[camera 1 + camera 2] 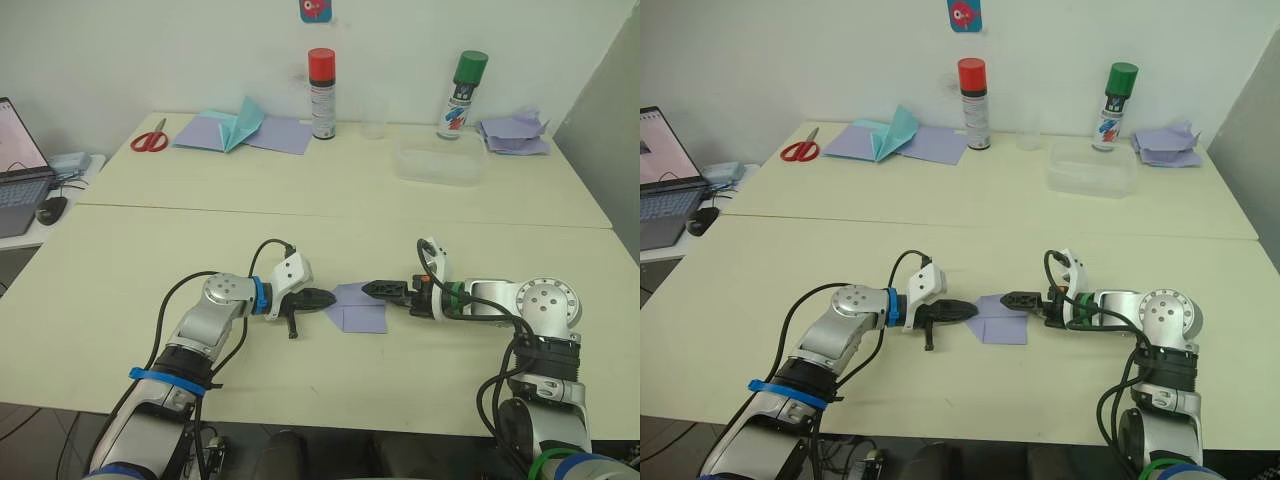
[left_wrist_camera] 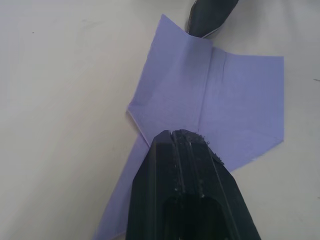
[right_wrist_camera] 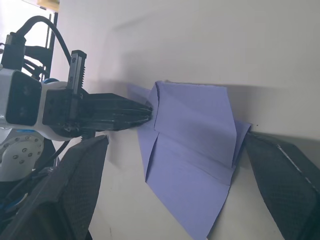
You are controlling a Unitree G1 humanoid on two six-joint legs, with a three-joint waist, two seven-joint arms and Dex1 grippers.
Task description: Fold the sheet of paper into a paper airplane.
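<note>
The lavender sheet of paper [image 1: 358,309] lies part-folded on the cream table [image 1: 200,260], with creases and overlapping flaps, between my two grippers. My left gripper [image 1: 328,298] is shut, and its tip [image 2: 179,134] rests on the sheet's left edge. My right gripper [image 1: 372,288] comes in from the right and is open. In the right wrist view its fingers [image 3: 80,190] stand wide apart with the sheet [image 3: 192,130] between them. One fingertip [image 2: 210,17] touches the sheet's far edge.
Along the back of the table are red scissors [image 1: 150,138], a pale-blue paper shape on lavender sheets [image 1: 240,128], a red-capped can [image 1: 321,92], a clear cup [image 1: 374,118], a green-capped can [image 1: 462,95], a clear container [image 1: 440,165] and a lavender paper heap [image 1: 515,132]. A laptop [image 1: 18,170] sits far left.
</note>
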